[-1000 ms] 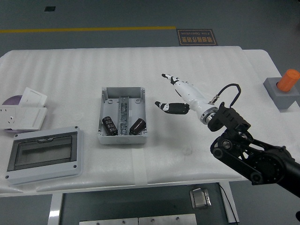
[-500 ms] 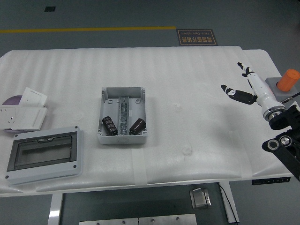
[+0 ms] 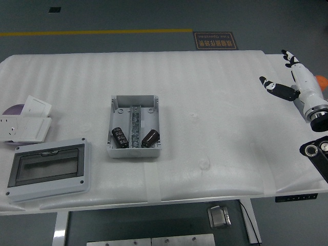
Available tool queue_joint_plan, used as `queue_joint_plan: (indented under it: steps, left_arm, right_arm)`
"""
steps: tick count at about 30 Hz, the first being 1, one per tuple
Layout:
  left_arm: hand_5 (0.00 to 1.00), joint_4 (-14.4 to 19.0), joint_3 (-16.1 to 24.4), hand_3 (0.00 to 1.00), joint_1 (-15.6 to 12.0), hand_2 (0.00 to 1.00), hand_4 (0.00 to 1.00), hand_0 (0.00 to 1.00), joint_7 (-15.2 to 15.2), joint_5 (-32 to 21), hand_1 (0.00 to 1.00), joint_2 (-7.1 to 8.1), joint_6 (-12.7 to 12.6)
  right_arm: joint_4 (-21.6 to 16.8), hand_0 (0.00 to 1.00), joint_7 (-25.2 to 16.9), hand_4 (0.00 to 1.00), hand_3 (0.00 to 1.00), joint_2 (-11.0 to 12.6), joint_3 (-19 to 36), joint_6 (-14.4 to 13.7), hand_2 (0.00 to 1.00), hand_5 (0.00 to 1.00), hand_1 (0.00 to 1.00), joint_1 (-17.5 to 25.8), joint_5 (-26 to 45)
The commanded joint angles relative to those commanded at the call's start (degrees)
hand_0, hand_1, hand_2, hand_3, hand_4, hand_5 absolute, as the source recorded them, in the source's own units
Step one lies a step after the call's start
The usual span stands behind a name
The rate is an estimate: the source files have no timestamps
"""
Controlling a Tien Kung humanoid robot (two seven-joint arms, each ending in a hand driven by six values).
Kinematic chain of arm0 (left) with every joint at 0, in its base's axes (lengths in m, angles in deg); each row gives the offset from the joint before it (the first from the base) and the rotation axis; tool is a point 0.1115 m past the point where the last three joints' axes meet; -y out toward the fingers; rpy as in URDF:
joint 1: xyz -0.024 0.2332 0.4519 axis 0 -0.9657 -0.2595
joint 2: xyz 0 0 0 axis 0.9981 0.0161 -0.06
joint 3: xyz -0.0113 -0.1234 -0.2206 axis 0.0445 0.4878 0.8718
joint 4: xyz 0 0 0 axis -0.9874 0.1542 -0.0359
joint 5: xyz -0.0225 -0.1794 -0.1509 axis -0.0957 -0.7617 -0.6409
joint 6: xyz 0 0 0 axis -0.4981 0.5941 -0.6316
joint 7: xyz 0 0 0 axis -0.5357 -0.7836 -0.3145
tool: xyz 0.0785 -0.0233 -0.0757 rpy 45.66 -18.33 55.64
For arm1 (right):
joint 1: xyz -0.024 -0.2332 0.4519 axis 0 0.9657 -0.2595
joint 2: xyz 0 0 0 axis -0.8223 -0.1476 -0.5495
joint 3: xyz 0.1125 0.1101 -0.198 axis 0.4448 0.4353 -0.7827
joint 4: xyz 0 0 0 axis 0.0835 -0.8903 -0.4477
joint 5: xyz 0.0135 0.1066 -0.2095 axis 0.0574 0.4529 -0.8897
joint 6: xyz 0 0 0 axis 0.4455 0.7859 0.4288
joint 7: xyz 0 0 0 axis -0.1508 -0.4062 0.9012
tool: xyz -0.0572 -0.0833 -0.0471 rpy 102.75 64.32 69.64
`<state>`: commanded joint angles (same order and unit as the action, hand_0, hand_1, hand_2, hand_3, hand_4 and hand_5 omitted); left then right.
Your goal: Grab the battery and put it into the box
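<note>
Two batteries in box; robot hand clear.
Right robot hand [image 3: 297, 84] open, empty, at worktop [image 3: 215, 102] right edge; batteries [image 3: 120, 137] [image 3: 150, 138] in box [image 3: 134, 126].

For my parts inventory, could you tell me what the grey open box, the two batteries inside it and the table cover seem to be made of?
The box looks like matte grey moulded plastic, with corner screw bosses; the strip along its middle looks like perforated metal. The two batteries appear dark and slightly glossy, probably a plastic sleeve over a can, though that is uncertain. The table cover looks like soft white foam sheet, rippled and dimpled.
</note>
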<state>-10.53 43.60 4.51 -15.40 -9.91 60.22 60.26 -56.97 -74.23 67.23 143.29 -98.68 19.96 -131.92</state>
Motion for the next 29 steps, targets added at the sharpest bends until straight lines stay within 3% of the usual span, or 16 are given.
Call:
queue_joint_plan:
  steps: [11, 29]
  left_arm:
    - [0.410, 0.0, 0.3, 0.567, -0.1, 0.509, 0.626, 0.632, -0.1, -0.1, 0.642, -0.39, 0.0]
    - [0.410, 0.0, 0.6, 0.566, -0.6, 0.509, 0.627, 0.632, -0.3, -0.1, 0.642, -0.45, 0.0]
  right_arm:
    - [0.1, 0.908, -0.2, 0.750, 0.998, -0.3, 1.3, 0.2, 0.931, 0.454, 0.860, 0.9, 0.4]
    - [0.4, 0.900, -0.2, 0.748, 0.998, 1.4, 3.1, 0.9, 0.930, 0.455, 0.845, 1.9, 0.5]
